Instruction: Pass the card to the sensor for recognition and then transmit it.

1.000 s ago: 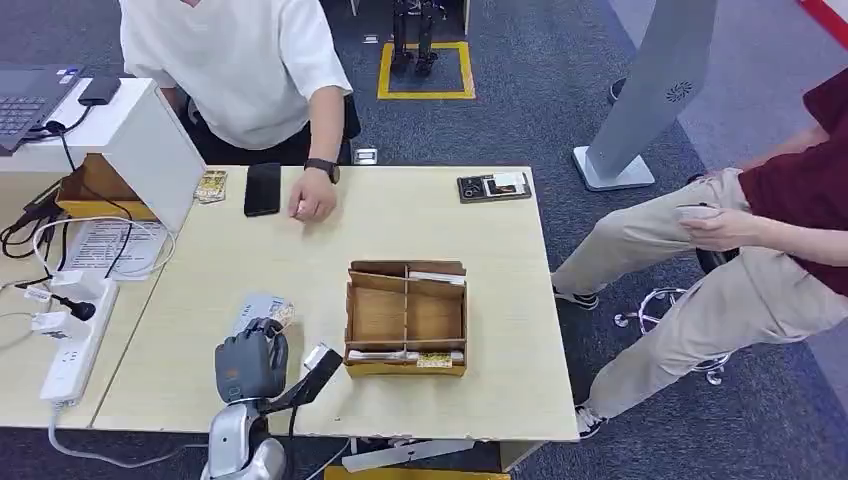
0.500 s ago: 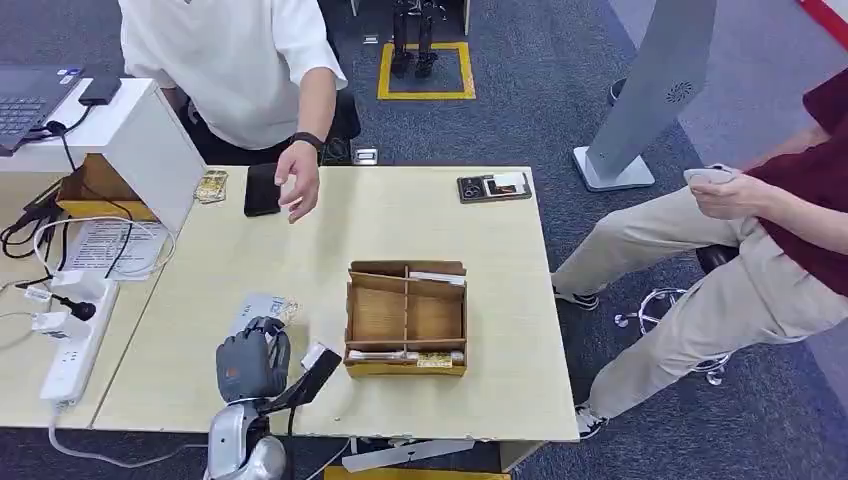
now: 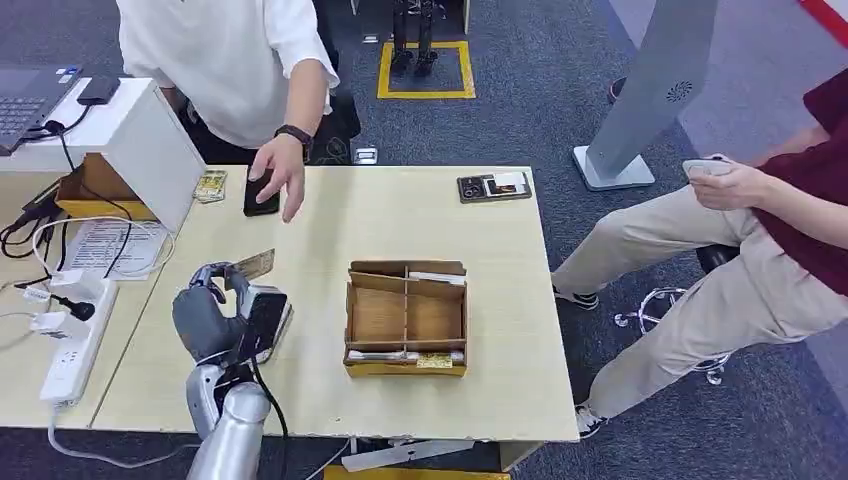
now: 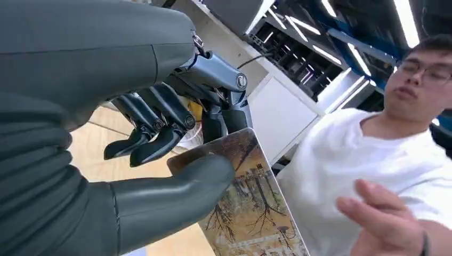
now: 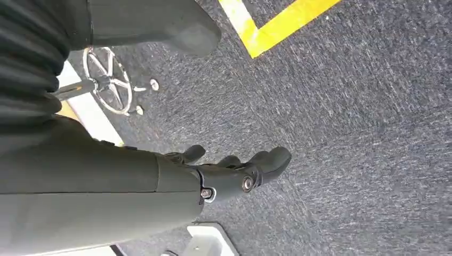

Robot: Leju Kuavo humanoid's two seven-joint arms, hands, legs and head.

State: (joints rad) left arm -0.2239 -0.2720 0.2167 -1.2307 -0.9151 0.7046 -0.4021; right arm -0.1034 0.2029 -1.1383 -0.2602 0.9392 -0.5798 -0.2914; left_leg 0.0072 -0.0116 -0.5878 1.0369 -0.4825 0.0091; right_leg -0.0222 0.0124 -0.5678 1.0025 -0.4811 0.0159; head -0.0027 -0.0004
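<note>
My left hand [image 3: 208, 315] is raised above the near left part of the pale wooden table [image 3: 400, 225]. It pinches a picture card [image 3: 252, 265] that sticks up from it. In the left wrist view the thumb and the dark fingers of the left hand [image 4: 160, 144] clamp the card [image 4: 250, 208], which shows trees and buildings. A flat black device [image 3: 258, 207] lies at the table's far left, with a person's hand [image 3: 277, 170] hovering over it. My right hand [image 5: 229, 173] hangs over grey carpet, fingers loosely apart and holding nothing.
A cardboard divider box [image 3: 407, 318] stands mid-table, right of my left hand. A small dark phone [image 3: 493, 186] sits at the far right corner. A white box [image 3: 150, 140], cables and a power strip [image 3: 75, 345] lie left. A second person [image 3: 760, 230] sits at the right.
My left hand has lifted off the table and turned, bringing the card up with it. The person in white moved a hand from the tabletop to above the black device.
</note>
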